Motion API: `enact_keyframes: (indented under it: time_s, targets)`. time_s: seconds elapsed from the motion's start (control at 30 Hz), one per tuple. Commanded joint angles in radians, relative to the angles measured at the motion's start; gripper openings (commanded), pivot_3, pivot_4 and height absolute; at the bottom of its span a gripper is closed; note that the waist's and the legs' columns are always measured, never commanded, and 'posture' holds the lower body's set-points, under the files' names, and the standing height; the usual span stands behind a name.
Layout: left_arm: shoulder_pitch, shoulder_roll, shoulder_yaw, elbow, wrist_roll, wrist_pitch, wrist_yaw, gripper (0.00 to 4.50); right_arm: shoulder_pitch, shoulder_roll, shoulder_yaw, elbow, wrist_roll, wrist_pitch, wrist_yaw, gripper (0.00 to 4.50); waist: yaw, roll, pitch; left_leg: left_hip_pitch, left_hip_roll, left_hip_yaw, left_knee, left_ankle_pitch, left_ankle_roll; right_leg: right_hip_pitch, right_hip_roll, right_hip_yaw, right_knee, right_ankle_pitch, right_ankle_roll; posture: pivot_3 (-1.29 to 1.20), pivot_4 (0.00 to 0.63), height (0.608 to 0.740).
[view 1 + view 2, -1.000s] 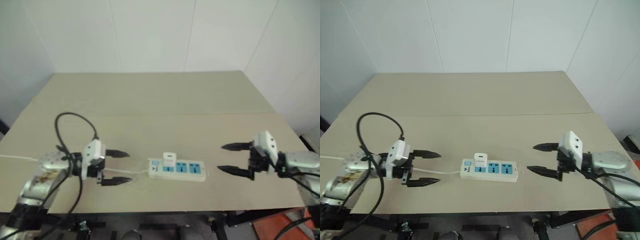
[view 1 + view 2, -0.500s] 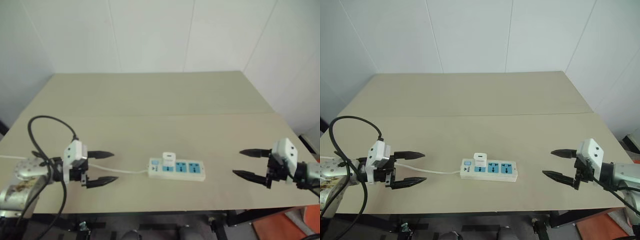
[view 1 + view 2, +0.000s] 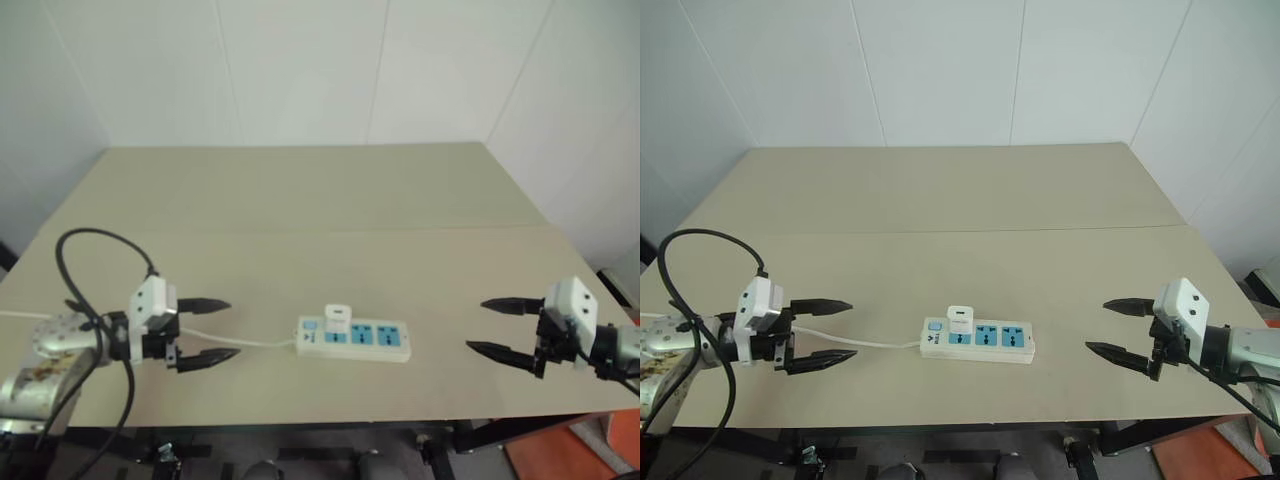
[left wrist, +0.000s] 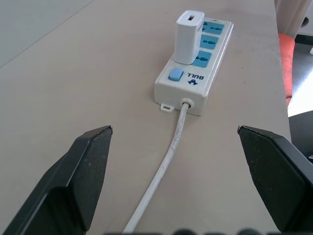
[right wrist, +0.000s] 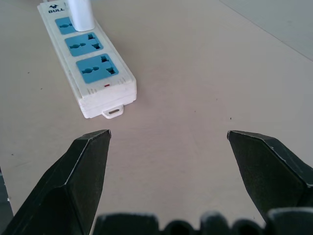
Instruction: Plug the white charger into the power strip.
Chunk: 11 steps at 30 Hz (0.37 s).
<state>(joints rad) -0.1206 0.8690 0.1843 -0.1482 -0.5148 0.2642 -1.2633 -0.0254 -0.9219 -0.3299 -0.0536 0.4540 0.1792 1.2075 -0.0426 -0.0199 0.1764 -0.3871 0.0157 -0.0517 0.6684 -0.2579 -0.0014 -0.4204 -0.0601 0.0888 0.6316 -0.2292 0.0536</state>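
Head views: long white rectangular power strip [image 3: 978, 340] with three blue socket panels lying flat near the front edge of the pale beige bench [image 3: 960, 200], roughly midway between the two arms. Small white cube-like charger [image 3: 961, 320] standing upright on the strip, seated in the blue panel nearest the switch end. Thin white cord [image 3: 865, 341] running from that end along the bench toward the left side. Left gripper [image 3: 836, 329] hovering well apart from the strip, pointing at it, jaws wide apart and empty. Right gripper [image 3: 1118, 329] equally far off on the other side, also aimed at the strip, jaws spread and empty. Black cable [image 3: 690, 250] looping above the left arm.

Left wrist view: two black fingers [image 4: 83, 176] spread far apart, nothing between them but bare bench and the white cord [image 4: 166, 161] leading to the strip's end. Small blue switch [image 4: 175, 75] beside the charger [image 4: 188, 38], which sits upright over the first socket panel, other two blue panels free beyond it.

Right wrist view: black fingers [image 5: 83, 171] wide apart over bare bench. Far end of the power strip [image 5: 90, 63] ahead, two blue panels uncovered, base of the charger [image 5: 79, 13] on the third.
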Motion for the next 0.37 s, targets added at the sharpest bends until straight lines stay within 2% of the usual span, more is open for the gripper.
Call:
enact_keyframes:
  time_s: [0.03,0.37]
  targets:
    - [-0.004,0.010,0.000,-0.026,-0.010,0.001,-0.011,4.49,0.008,-0.017,-0.042,-0.042,0.016,0.008,-0.010,4.50,0.000,0.000,0.000,0.000,0.000,0.000,0.000,0.000,0.000,0.000,0.000,0.000,0.000,0.000,0.000,0.00,0.150,0.740]
    - [0.029,0.034,-0.037,0.002,0.037,-0.018,-0.049,4.49,0.062,-0.029,-0.021,-0.082,-0.007,0.020,-0.029,4.50,0.000,0.000,0.000,0.001,0.000,0.000,0.000,0.000,0.000,0.001,0.000,0.000,0.001,0.000,0.000,0.00,0.150,0.740]
